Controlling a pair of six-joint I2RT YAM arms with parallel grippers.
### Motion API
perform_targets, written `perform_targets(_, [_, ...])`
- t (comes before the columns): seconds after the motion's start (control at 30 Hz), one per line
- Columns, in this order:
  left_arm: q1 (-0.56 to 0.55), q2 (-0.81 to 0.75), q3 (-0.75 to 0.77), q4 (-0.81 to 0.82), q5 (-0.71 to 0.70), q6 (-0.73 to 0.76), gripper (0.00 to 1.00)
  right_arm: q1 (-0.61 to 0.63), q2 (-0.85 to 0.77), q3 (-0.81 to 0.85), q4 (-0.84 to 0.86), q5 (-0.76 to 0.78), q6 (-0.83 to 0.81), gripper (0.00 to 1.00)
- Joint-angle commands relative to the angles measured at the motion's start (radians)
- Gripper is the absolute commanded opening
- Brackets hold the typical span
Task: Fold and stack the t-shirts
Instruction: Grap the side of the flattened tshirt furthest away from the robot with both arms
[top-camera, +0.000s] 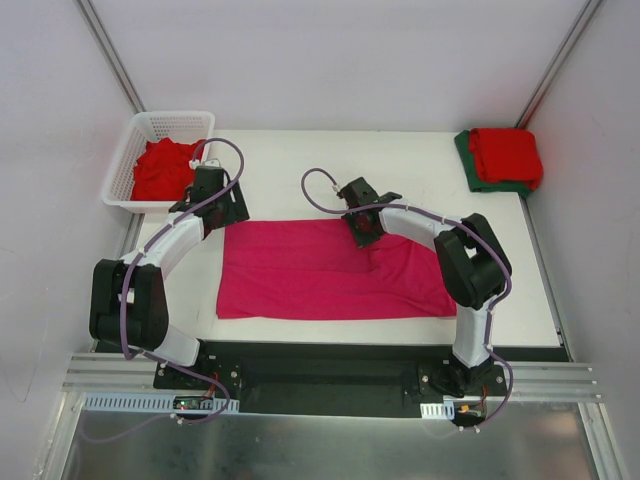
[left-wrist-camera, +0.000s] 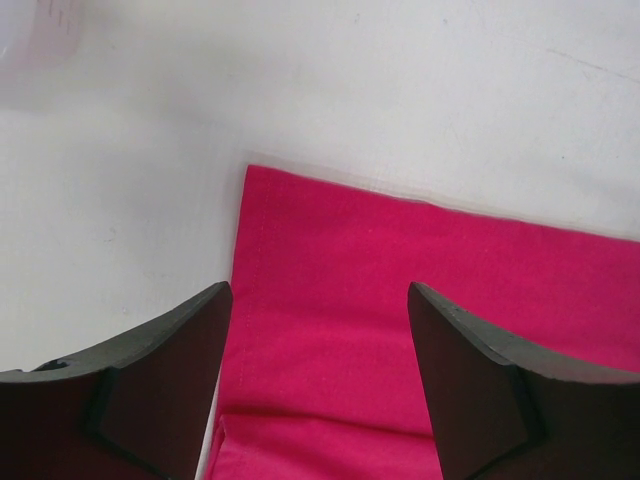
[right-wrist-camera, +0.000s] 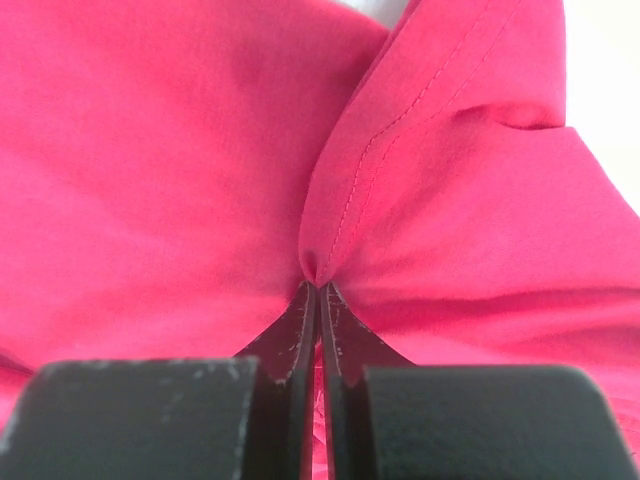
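I read the magenta t-shirt (top-camera: 330, 270) as soft matt cloth; a fine stitched hem line shows in the right wrist view. Table (top-camera: 300, 160): white, matt, smooth, with a few faint marks. Basket (top-camera: 172, 122), far left: white plastic lattice with a slight sheen, holding red shirts (top-camera: 165, 168) of matt cloth. Far right: red t-shirt (top-camera: 507, 153) on a dark green t-shirt (top-camera: 464, 152), both matt cloth. Right gripper (right-wrist-camera: 318, 292): black, matt, inner faces finely scratched. Left gripper (left-wrist-camera: 318, 295): black, matt, slightly grainy. Near rail (top-camera: 110, 376): bare grey metal, dull sheen.
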Motion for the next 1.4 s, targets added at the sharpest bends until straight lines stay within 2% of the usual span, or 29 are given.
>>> perform_targets(0.0, [0.035,0.047,0.056,-0.038,-0.001,0.031,0.69,0.005,-0.046,-0.010,-0.002,0.016,-0.008,0.01])
perform_targets(0.27, [0.047,0.136,0.081,-0.056,0.019,0.039,0.62,0.004,-0.055,-0.008,-0.002,0.006,-0.008,0.01])
perform_targets(0.77, [0.068,0.258,0.162,-0.056,0.008,0.054,0.59,0.002,-0.066,-0.013,-0.005,0.002,-0.005,0.01])
perform_targets(1.17, [0.102,0.325,0.211,-0.058,0.052,0.054,0.57,-0.009,-0.064,-0.008,-0.009,-0.003,-0.002,0.01])
perform_targets(1.37, [0.107,0.360,0.248,-0.065,0.082,0.053,0.53,-0.010,-0.066,-0.008,-0.014,0.000,-0.002,0.01])
